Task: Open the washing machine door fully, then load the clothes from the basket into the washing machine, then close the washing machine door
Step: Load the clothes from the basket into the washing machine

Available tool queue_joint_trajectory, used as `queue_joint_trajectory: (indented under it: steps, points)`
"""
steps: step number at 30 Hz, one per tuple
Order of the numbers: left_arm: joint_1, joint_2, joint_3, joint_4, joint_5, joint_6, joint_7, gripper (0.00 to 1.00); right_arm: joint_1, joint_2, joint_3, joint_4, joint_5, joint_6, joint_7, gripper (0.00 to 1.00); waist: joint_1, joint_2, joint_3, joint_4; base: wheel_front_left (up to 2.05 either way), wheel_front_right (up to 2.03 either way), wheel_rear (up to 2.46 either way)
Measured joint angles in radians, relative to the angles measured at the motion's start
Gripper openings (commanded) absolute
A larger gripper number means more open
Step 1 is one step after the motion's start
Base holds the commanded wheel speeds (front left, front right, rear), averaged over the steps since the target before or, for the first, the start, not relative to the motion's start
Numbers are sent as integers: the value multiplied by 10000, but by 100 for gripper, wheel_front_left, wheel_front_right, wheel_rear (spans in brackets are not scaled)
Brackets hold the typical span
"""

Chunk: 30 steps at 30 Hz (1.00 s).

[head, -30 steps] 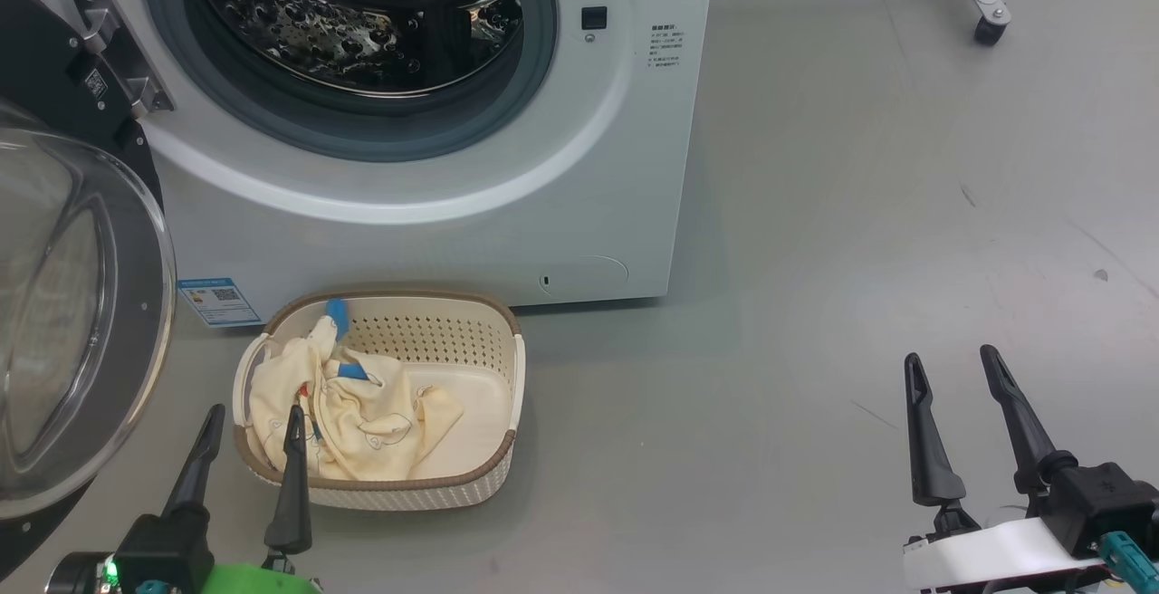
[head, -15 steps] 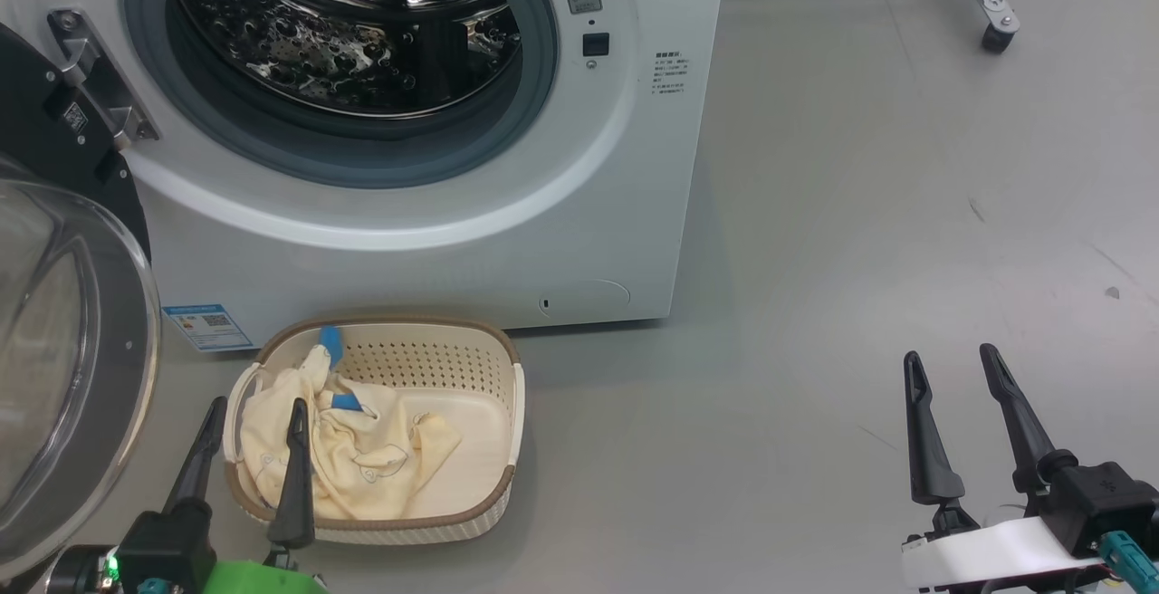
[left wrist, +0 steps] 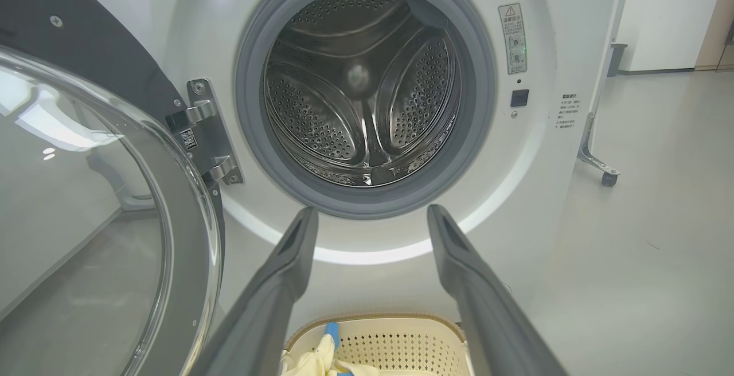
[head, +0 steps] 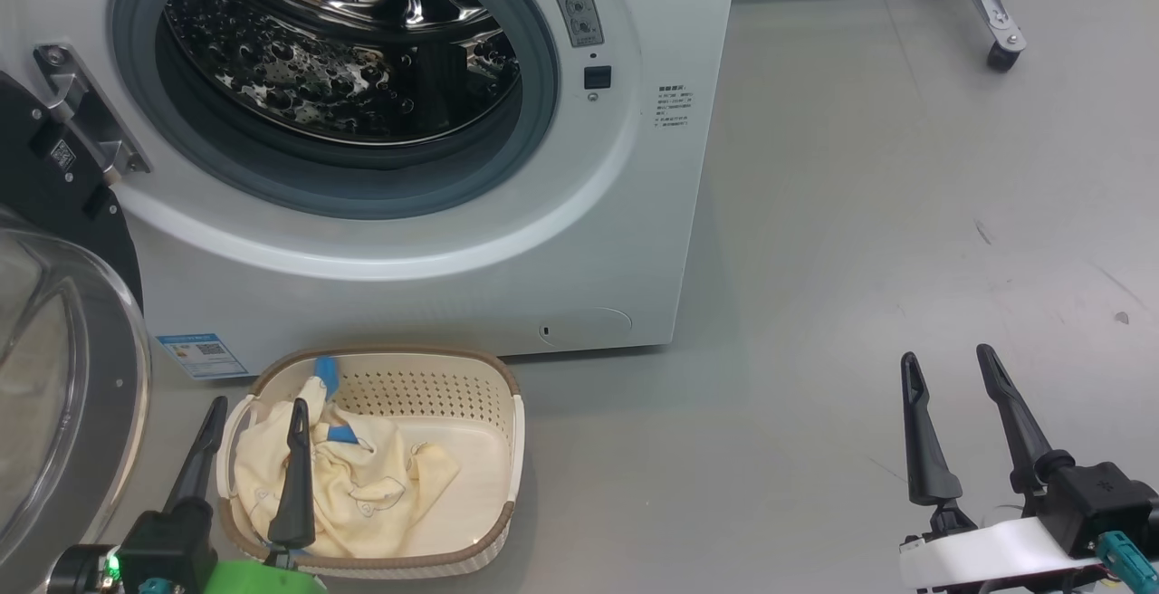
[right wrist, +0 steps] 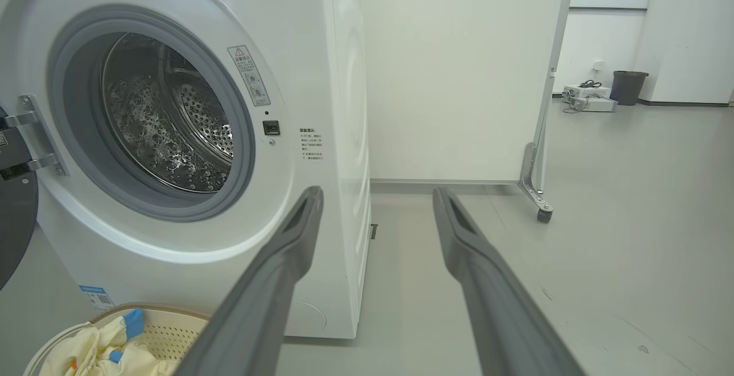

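Low at the left of the head view, the left gripper [head: 257, 406] points up-frame, its two dark fingers spread with nothing clasped. One finger shows over the clothes [head: 380, 485], the other just outside the left rim of the basket [head: 516, 435]; whether either touches cannot be told. One heap of clothes lies in the left half of the one basket, which stands on the grey floor [head: 860, 214] just before the one washing machine [head: 652, 241]. Its single washing machine door [head: 63, 377] hangs swung wide at the left, leaving the steel drum [head: 335, 60] bare. At the lower right the right gripper [head: 945, 355] is likewise spread and empty, over the floor and well apart from the basket. From the left wrist, that gripper's two fingers frame the drum mouth, with basket and clothes at the bottom edge between them. From the right wrist, two splayed fingers rise past the machine's front corner, the basket's end low at the left.
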Motion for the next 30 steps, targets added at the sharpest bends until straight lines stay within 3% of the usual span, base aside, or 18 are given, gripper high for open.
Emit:
queue_joint_trajectory:
  steps: [30]
  points:
    - [1,0,-4,-2,12,0,0,100,0,0,29,50,13,-2,0,100,0,0,-4,-30,7,-7,0]
